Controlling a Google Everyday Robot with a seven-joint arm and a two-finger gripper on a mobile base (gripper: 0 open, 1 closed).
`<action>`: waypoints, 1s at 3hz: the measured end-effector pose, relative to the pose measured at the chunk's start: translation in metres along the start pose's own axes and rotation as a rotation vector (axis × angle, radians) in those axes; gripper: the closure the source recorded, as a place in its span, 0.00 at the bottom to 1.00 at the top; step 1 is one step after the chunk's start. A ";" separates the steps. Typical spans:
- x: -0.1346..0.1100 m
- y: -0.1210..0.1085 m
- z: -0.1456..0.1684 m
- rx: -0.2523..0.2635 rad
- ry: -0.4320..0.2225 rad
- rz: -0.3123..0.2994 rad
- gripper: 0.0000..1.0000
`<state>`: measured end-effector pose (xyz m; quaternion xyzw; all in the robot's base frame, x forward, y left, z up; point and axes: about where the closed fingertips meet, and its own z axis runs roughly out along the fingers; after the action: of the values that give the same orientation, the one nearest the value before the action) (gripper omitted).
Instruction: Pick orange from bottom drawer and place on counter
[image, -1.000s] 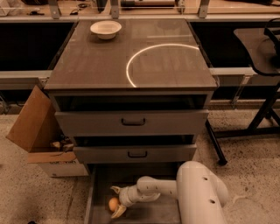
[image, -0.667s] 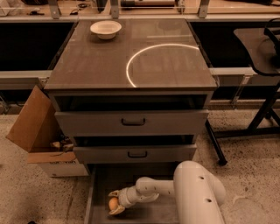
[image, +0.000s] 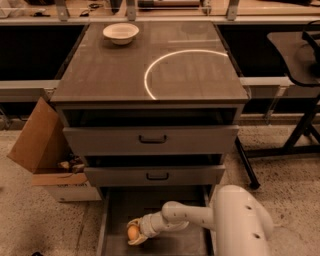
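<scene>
My claw is down inside the lowest grey metal drawer, low over its plain flat floor and towards the left side. Its two pale fingers are clamped round the small round orange fruit, one above it and one below as the camera sees it. I cannot tell whether the orange touches the drawer floor or sits just clear of it.

My slim white arm runs from the claw to the right, across the drawer, and joins its thick, rounded white upper part, which hangs over the drawer's right front corner.

The bottom drawer stands pulled out towards the camera. Above it are two more grey drawers, the middle one and the top one, each with a black handle.

On top lies the wide, glossy, dark grey-brown counter, marked with a pale white curved arc. A small white bowl sits near its far left corner, well apart from the arc.

An open brown cardboard box leans beside the cabinet on the left, on the speckled floor. A black-framed stand is at the right.
</scene>
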<state>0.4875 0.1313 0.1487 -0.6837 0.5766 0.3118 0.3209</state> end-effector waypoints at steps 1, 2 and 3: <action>-0.040 0.008 -0.061 0.038 -0.093 -0.072 1.00; -0.076 0.016 -0.125 0.080 -0.197 -0.137 1.00; -0.101 0.023 -0.170 0.121 -0.271 -0.165 1.00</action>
<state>0.4602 0.0519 0.3297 -0.6598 0.4878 0.3386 0.4606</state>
